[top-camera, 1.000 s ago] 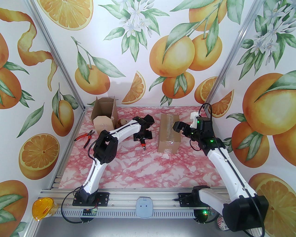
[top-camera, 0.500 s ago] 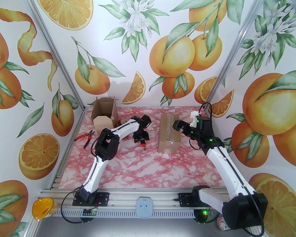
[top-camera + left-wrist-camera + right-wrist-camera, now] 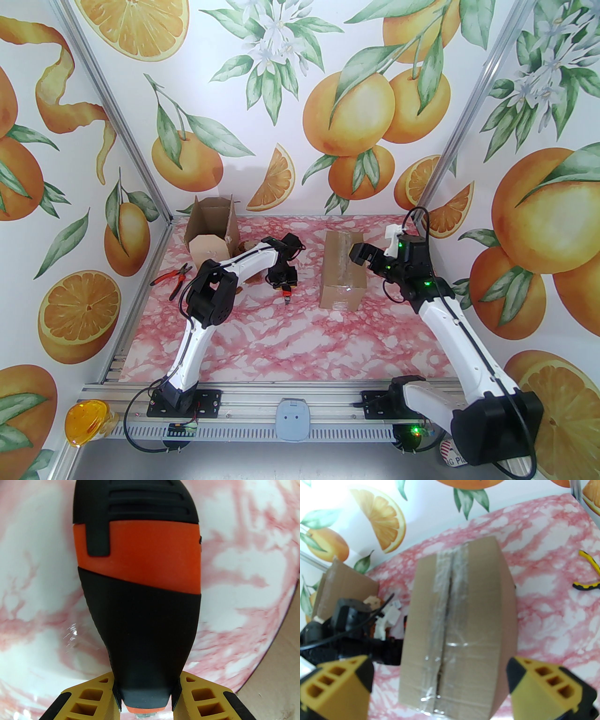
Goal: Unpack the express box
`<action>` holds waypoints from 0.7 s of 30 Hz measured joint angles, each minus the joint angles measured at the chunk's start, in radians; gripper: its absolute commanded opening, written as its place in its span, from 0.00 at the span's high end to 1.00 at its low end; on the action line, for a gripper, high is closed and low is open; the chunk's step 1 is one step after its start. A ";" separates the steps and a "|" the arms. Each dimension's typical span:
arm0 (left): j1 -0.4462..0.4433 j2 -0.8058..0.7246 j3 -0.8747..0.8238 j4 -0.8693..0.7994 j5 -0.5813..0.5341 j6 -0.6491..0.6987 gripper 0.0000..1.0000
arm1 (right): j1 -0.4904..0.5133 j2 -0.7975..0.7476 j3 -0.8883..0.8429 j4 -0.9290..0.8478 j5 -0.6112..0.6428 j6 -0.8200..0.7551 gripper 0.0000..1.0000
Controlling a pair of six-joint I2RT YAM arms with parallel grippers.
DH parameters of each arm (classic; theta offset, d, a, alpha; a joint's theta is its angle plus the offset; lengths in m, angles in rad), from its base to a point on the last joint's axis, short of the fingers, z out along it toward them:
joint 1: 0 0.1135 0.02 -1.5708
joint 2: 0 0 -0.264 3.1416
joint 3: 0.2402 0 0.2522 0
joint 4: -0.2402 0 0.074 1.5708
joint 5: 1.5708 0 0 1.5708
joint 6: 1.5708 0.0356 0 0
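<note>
My left hand (image 3: 146,681) has drawn its fingers (image 3: 89,696) in from wide apart until they press both sides of the orange-and-black cutter (image 3: 138,573). Hand and elbow have slid slightly toward the tabletop's left edge, the cutter's tip shifting along.

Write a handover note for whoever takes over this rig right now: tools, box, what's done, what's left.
Left tool: closed on the blade end of the orange-and-black knife, over the table left of the box.
Right tool: open, poised above the taped box, holding nothing.
Done: knife gripped.
Left: the box is closed, with tape across its top seam. Cut the tape, open the flaps, take the contents out.
</note>
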 measured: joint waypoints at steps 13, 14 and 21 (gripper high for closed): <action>0.011 -0.301 -0.100 0.159 0.145 0.360 0.72 | 0.077 0.001 0.002 0.099 -0.056 0.041 0.04; 0.016 -0.327 -0.106 0.171 0.173 0.389 0.72 | 0.077 0.002 0.003 0.109 -0.066 0.042 0.04; 0.056 -0.433 -0.129 0.215 0.373 0.563 0.72 | 0.077 0.014 0.008 0.246 -0.196 0.045 0.02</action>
